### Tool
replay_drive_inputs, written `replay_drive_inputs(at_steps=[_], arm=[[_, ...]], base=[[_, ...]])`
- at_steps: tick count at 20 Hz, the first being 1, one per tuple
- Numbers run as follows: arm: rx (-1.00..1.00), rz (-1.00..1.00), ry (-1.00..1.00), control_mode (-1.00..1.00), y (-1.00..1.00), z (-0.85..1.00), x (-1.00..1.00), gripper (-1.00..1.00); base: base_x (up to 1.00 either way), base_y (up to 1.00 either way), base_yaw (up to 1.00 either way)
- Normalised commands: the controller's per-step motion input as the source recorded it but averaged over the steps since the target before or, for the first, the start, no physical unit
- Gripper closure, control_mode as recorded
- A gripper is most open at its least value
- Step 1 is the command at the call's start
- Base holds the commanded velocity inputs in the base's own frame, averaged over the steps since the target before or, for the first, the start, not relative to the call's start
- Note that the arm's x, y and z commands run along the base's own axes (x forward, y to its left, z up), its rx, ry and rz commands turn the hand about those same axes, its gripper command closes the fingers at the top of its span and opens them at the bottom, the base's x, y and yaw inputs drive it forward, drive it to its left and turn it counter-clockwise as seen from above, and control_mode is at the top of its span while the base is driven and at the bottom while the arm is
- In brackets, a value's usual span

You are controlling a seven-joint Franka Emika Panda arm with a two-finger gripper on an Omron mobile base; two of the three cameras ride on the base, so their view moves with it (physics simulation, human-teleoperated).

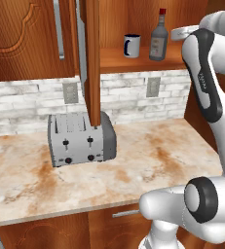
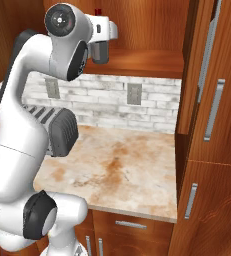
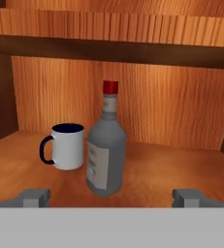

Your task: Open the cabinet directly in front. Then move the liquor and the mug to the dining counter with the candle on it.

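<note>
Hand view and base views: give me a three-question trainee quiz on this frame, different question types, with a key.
1. True or false: the cabinet door is already open.
2. In the hand view, which stands nearer the camera?
A. the mug
B. the bottle
3. Fill in: the end effector holds ____.

Key:
1. True; the door stands edge-on above the toaster.
2. B.
3. Nothing; its fingers are spread wide, short of both items.
</note>
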Motion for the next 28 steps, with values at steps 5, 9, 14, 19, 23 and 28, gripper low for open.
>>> replay_drive_inputs(at_steps=[5,9,14,19,23,28], arm=[[0.0,-0.03,-0.03,-1.0,0.14,0.0,0.59,-1.0],[0.0,-0.08,0.0,-1.0,0.05,0.03,0.66,-1.0],[-0.01,-0.09,0.0,-1.0,0.01,0.04,0.66,-1.0],[0.0,-0.08,0.02,-1.0,0.03,0.15,0.61,-1.0],[0.0,-0.03,0.08,-1.0,0.02,0.03,0.36,-1.0],[0.0,-0.01,0.06,-1.0,0.0,0.0,0.33,-1.0]], base=[[0.0,0.0,0.0],[0.0,0.0,0.0],[0.0,0.0,0.0],[0.0,0.0,0.0],[0.0,0.0,0.0],[0.0,0.0,0.0]])
